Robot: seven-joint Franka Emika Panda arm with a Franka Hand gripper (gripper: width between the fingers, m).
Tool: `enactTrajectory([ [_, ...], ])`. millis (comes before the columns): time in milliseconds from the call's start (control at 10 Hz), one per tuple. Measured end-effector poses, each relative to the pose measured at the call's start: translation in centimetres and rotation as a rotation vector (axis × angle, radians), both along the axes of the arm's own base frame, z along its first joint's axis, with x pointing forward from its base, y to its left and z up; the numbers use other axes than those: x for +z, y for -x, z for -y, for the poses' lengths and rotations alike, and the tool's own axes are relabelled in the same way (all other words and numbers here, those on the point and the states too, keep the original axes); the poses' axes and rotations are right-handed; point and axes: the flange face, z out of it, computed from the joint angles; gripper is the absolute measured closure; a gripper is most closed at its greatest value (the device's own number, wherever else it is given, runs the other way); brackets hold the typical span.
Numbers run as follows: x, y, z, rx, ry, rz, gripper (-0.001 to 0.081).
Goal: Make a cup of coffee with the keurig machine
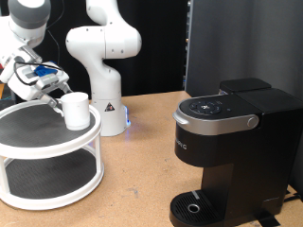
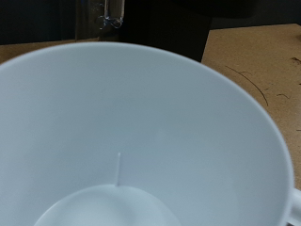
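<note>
The cup (image 1: 76,109), a plain white mug, stands on the dark top shelf of a round two-tier stand (image 1: 47,142) at the exterior view's left. My gripper (image 1: 59,96) reaches down from the upper left and is right at the cup's rim on its left side. In the wrist view the cup's white inside (image 2: 141,141) fills nearly the whole picture and no fingers show. The keurig machine (image 1: 232,142), matte black with a silver-trimmed lid, stands at the exterior view's right with its lid down.
The arm's white base (image 1: 104,66) rises behind the stand. A black panel (image 1: 241,43) stands behind the machine. The machine's round drip tray (image 1: 194,206) sits low at its front. Brown tabletop (image 1: 142,161) lies between stand and machine.
</note>
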Motion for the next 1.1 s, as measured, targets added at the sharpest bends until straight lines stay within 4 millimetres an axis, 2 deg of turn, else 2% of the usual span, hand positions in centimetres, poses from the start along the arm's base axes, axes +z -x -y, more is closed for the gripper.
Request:
enactTrajectory([
  [600,-1.8,1.0,0.5,0.033,0.006,0.011,-0.0002],
  [900,-2.1,1.2,0.7,0.026,-0.001,0.016,0.0010],
  [1000,-2.1,1.3,0.7,0.026,-0.001,0.021,0.0178],
  [1100,-2.2,1.4,0.8,0.026,-0.002,0.027,0.0178],
])
